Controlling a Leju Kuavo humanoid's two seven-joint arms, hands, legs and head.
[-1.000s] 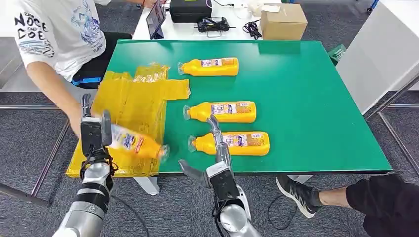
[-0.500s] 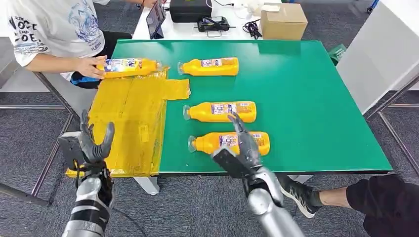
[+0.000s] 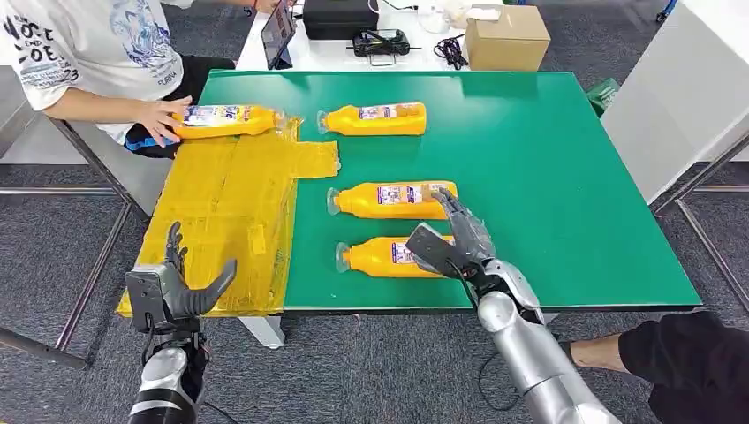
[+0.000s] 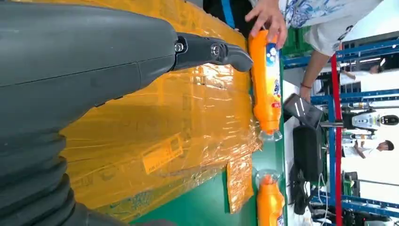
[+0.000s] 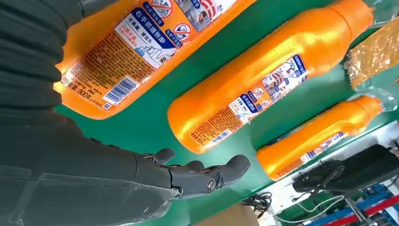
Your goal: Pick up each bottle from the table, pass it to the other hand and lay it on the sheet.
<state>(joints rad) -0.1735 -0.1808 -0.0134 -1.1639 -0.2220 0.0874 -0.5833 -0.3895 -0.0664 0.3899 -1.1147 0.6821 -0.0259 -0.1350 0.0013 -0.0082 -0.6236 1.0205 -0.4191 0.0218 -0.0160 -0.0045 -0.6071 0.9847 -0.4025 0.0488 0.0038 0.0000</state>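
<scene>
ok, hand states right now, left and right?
Left hand: open, holding nothing, at the near edge of the yellow plastic sheet.
Right hand: open, over the nearest orange plastic bottle, no grip yet.

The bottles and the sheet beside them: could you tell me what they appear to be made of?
Bottles: probably glossy orange plastic, judging by the smooth moulded body with soft highlights, printed labels and a clear cap.
Sheet: seemingly thin yellow plastic film, shiny and wrinkled, with creases catching the light; it could be a flattened bag, but that is uncertain.
</scene>
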